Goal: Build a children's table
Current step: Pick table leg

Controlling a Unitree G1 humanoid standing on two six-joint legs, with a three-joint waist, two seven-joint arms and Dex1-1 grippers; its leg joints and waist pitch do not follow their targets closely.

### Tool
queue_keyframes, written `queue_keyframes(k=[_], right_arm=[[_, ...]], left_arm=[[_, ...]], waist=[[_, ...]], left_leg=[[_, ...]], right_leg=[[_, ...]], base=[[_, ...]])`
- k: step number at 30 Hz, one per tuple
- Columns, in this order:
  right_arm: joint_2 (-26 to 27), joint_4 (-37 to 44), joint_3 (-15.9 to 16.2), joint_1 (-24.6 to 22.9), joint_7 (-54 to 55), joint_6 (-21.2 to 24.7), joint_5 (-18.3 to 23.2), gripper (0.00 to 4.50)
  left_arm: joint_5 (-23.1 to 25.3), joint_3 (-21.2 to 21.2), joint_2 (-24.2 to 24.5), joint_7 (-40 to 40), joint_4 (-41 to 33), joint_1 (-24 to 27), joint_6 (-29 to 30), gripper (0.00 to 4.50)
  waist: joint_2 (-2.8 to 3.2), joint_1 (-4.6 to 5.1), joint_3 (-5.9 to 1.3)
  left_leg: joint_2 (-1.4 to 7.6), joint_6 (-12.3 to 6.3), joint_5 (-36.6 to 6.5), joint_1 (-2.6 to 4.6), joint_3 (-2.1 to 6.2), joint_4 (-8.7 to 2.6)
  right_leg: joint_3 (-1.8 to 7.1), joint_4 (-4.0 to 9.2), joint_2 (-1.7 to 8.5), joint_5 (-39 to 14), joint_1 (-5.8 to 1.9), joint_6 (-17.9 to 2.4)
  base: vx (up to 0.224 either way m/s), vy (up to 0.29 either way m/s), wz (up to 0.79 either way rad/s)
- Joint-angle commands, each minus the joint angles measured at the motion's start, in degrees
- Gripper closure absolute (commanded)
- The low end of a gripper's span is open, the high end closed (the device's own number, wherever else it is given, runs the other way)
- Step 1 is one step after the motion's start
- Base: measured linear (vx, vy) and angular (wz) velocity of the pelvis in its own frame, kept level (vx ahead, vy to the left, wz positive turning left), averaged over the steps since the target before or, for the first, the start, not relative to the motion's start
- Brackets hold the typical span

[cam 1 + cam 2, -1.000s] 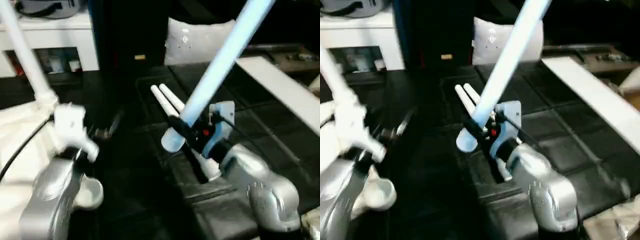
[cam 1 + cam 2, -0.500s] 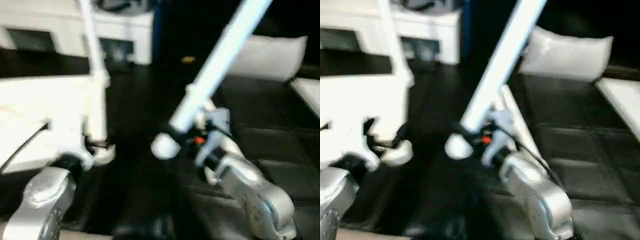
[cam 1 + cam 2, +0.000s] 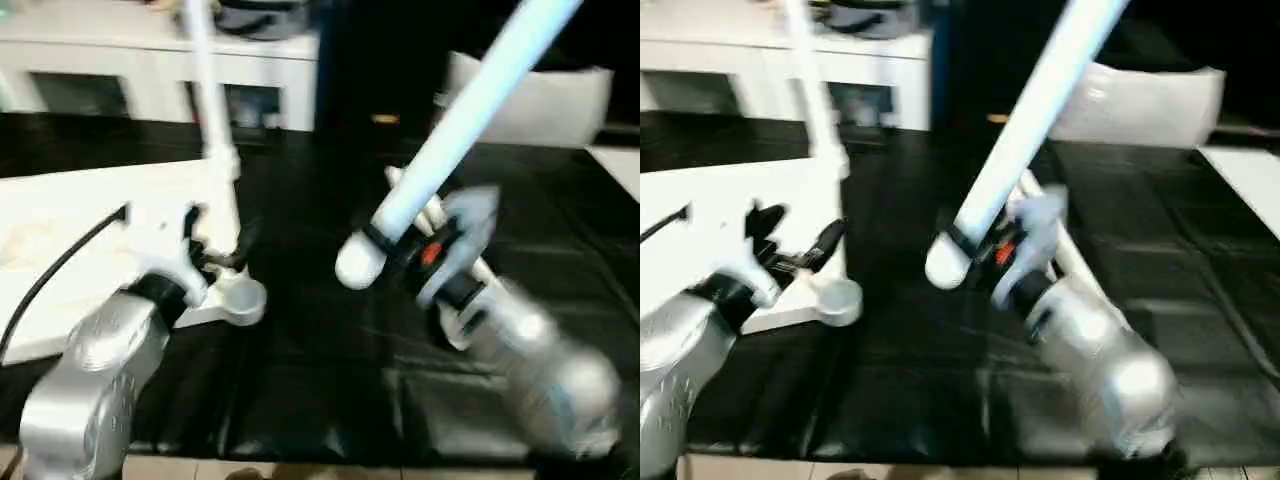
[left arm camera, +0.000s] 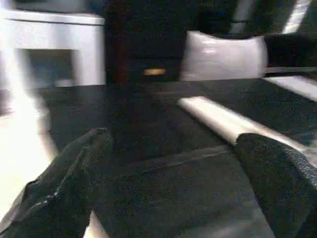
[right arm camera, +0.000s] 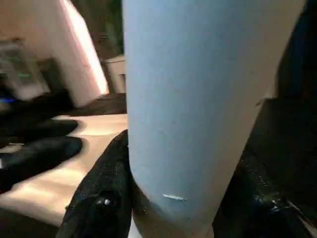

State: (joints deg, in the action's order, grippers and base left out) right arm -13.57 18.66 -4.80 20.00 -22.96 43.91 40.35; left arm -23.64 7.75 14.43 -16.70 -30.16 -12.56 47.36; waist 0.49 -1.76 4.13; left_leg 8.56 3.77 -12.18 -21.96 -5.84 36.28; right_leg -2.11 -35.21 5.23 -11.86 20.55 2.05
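Right gripper (image 3: pixel 385 245) clamps 1 leg (image 3: pixel 470 100); left gripper (image 4: pixel 168 193) gapes; 2 legs (image 3: pixel 435 215) lie flat.

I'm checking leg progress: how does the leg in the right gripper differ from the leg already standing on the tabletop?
The held leg is clamped in the right gripper and hangs in the air; the standing leg is seated at the tabletop. The held leg leans steeply with its rounded thick end free; the standing leg rises nearly upright. Both are white, round and tapered.
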Motion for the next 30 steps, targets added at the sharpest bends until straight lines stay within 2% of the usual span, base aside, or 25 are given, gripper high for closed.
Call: queue_keyframes(k=[1, 2, 4, 5, 6, 7, 8, 9, 10, 11, 12, 13, 14, 16, 20, 27, 30], right_arm=[[-0.9, -2.3, -3.1, 3.5, -2.3, 4.5, 5.7, 2.60], [-1.6, -3.5, -3.8, 4.9, -2.9, 6.1, 6.8, 2.60], [-3.4, -6.5, -4.5, 7.5, -5.0, 9.1, 8.4, 2.60], [-4.5, -8.2, -5.2, 8.8, -7.7, 10.5, 11.0, 2.60], [-5.2, -9.3, -5.7, 9.6, -9.6, 11.4, 12.8, 2.60], [-5.2, -9.3, -5.7, 9.6, -9.6, 11.4, 12.8, 2.60], [-6.9, -11.5, -6.7, 10.7, -14.5, 12.4, 16.3, 2.60], [-6.9, -11.5, -6.7, 10.7, -14.5, 12.4, 16.3, 2.60], [-8.1, -12.2, -6.7, 11.1, -18.4, 12.1, 17.3, 2.60], [-9.4, -12.8, -6.9, 11.8, -21.7, 12.9, 18.7, 2.60], [-9.4, -12.8, -6.9, 11.8, -21.7, 12.9, 18.7, 2.60], [-10.2, -13.3, -7.1, 12.3, -23.7, 13.5, 19.5, 2.60], [-11.1, -13.6, -7.1, 12.9, -26.4, 14.3, 20.5, 2.60], [-12.2, -13.7, -7.2, 13.7, -29.9, 15.9, 22.4, 2.60], [-13.3, -13.9, -7.1, 14.3, -32.1, 17.3, 24.1, 2.60], [-15.0, -14.0, -6.3, 13.9, -34.6, 17.3, 24.4, 2.60], [-15.5, -13.9, -6.0, 13.7, -35.6, 17.5, 24.1, 2.60]], left_arm=[[-3.5, 1.9, -0.1, -1.9, 1.7, -2.3, 3.0, 0.00], [-4.6, 2.1, 0.0, -2.8, 2.4, -3.2, 3.6, 0.00], [-9.0, 3.5, -0.5, -4.6, 3.7, -5.1, 6.2, 0.00], [-12.1, 4.8, -0.9, -5.3, 4.2, -6.4, 7.4, 0.00], [-14.1, 5.7, -1.2, -5.8, 4.5, -7.3, 8.2, 0.00], [-14.1, 5.7, -1.2, -5.8, 4.5, -7.3, 8.2, 0.00], [-19.4, 8.1, -2.2, -5.7, 5.2, -9.7, 10.4, 0.00], [-19.4, 8.1, -2.2, -5.7, 5.2, -9.7, 10.4, 0.00], [-23.4, 9.5, -2.7, -5.6, 5.6, -11.1, 11.7, 0.00], [-27.4, 11.1, -3.1, -5.4, 6.1, -12.7, 13.1, 0.00], [-27.4, 11.1, -3.1, -5.4, 6.1, -12.7, 13.1, 0.00], [-29.7, 12.0, -3.4, -5.3, 6.5, -13.7, 14.1, 0.00], [-32.4, 12.8, -3.6, -5.3, 7.1, -14.9, 14.8, 0.00], [-34.8, 13.3, -3.7, -5.6, 7.9, -16.3, 15.8, 0.00], [-35.7, 13.3, -3.2, -5.9, 8.3, -17.2, 17.3, 0.00], [-39.5, 13.3, -2.6, -4.2, 9.1, -18.0, 18.6, 0.00], [-40.9, 13.2, -2.3, -3.6, 9.3, -18.2, 19.0, 0.00]], waist=[[-0.52, 0.01, -3.24], [-0.59, 0.10, -3.37], [-1.90, 0.10, -3.53], [-1.91, -0.14, -3.83], [-1.63, -0.30, -3.91], [-1.46, -0.52, -3.87], [-1.98, -0.82, -4.03], [-1.96, -0.91, -4.10], [-2.42, -1.01, -4.25], [-2.44, -1.24, -4.36], [-2.79, -1.36, -4.44], [-2.72, -1.78, -4.32], [-3.12, -1.93, -4.26], [-2.91, -2.41, -4.16], [-3.18, -2.61, -4.08], [-3.09, -3.73, -4.22], [-3.01, -3.80, -4.30]], left_leg=[[1.92, 2.59, -17.3, 0.39, 0.31, -6.11], [1.90, 1.88, -12.9, -0.32, -0.13, -5.92], [1.84, 1.14, -11.8, -0.38, -1.15, -5.77], [1.92, 0.89, -9.8, -0.19, -1.36, -5.57], [2.02, 0.84, -8.9, -0.11, -1.47, -5.48], [2.34, 0.59, -8.2, -0.05, -1.68, -5.48], [2.63, 0.26, -6.6, -0.34, -1.88, -5.53], [2.66, 0.18, -6.4, -0.09, -2.06, -5.35], [2.76, -0.15, -4.7, -0.25, -2.17, -5.25], [2.72, -0.38, -3.9, -0.21, -2.22, -5.13], [2.68, -0.69, -3.2, -0.24, -2.37, -5.03], [2.77, -1.24, -2.1, -0.28, -2.46, -5.12], [2.80, -1.55, -2.8, -0.20, -2.61, -5.06], [2.98, -0.88, -5.3, 0.13, -2.81, -5.11], [3.29, 0.53, -6.9, 0.31, -3.11, -5.33], [3.51, 2.24, -7.7, 0.46, -3.36, -5.42], [3.52, 2.56, -7.4, 0.31, -3.29, -5.46]], right_leg=[[1.53, 4.05, 2.41, -17.8, -1.01, -7.6], [1.48, 4.03, 2.38, -15.7, -1.08, -8.1], [1.47, 4.28, 2.10, -16.4, -0.81, -8.2], [1.54, 3.92, 2.15, -14.9, -0.79, -9.1], [1.54, 3.65, 2.11, -13.4, -0.67, -9.7], [1.52, 3.65, 1.96, -10.6, -0.39, -10.9], [1.39, 3.25, 1.93, -8.2, -0.79, -11.4], [1.42, 3.22, 1.82, -7.3, -0.62, -11.8], [1.38, 2.93, 1.66, -4.5, -0.80, -12.5], [1.37, 2.77, 1.67, -3.4, -0.86, -13.0], [1.37, 2.61, 1.59, -2.5, -0.88, -13.4], [1.37, 2.65, 1.60, -1.9, -0.80, -13.8], [1.37, 2.69, 1.56, -3.0, -0.75, -14.1], [1.41, 3.07, 1.64, -7.5, -0.52, -13.8], [1.49, 3.52, 1.70, -11.5, -0.30, -11.8], [1.48, 3.76, 1.68, -13.8, -0.02, -10.0], [1.40, 3.56, 1.61, -13.5, -0.12, -9.7]], base=[[0.000, 0.000, 0.00], [0.000, 0.000, 0.00], [0.000, 0.000, 0.00], [0.000, 0.000, 0.00], [0.000, 0.000, 0.00], [0.000, 0.000, 0.00], [0.000, 0.000, 0.00], [0.000, 0.000, 0.00], [0.000, 0.000, 0.00], [0.000, 0.000, 0.00], [0.000, 0.000, 0.00], [0.000, 0.000, 0.00], [0.000, 0.000, 0.00], [0.000, 0.000, 0.00], [0.000, 0.000, 0.00], [0.000, 0.000, 0.00], [0.000, 0.000, 0.00]])
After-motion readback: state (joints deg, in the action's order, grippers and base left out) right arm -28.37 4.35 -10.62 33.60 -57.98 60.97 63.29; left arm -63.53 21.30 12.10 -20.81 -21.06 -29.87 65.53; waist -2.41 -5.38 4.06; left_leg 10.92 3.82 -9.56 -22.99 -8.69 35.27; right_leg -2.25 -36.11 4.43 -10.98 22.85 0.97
